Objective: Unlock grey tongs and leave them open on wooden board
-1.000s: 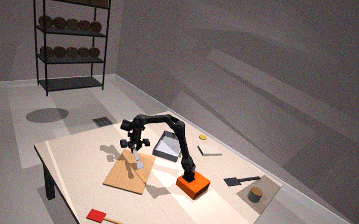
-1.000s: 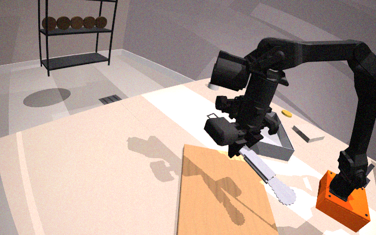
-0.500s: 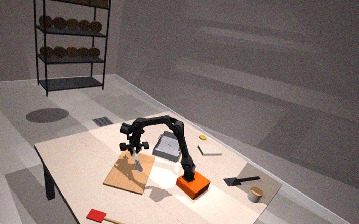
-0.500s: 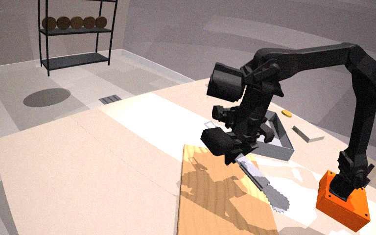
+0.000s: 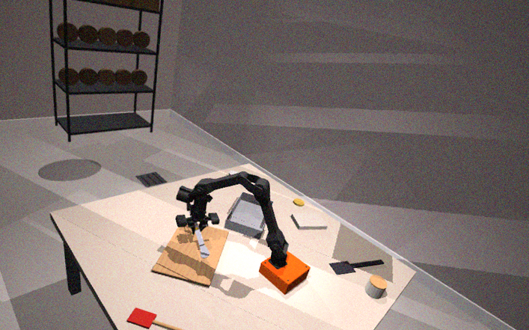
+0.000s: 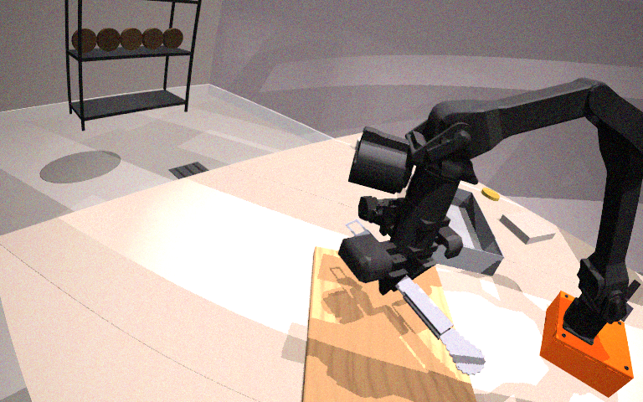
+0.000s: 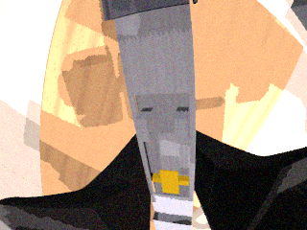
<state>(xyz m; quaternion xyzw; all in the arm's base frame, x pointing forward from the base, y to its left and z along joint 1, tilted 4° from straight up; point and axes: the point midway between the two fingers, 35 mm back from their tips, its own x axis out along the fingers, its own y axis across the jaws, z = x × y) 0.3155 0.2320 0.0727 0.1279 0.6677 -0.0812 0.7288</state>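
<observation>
The grey tongs are held above the wooden board. They slope, with the scalloped tips low toward the robot base and the hinge end with its wire loop higher. Their two arms look close together; the lock's state is not clear. My gripper is shut on the tongs near a yellow part, over the board's far end. The tongs' shadow lies apart from them on the board. The roasting tin stands beyond the board, with nothing across it.
The orange robot base is right of the board. A pale block and a yellow disc lie behind it. A black spatula, a lidded jar and a red spatula lie farther off.
</observation>
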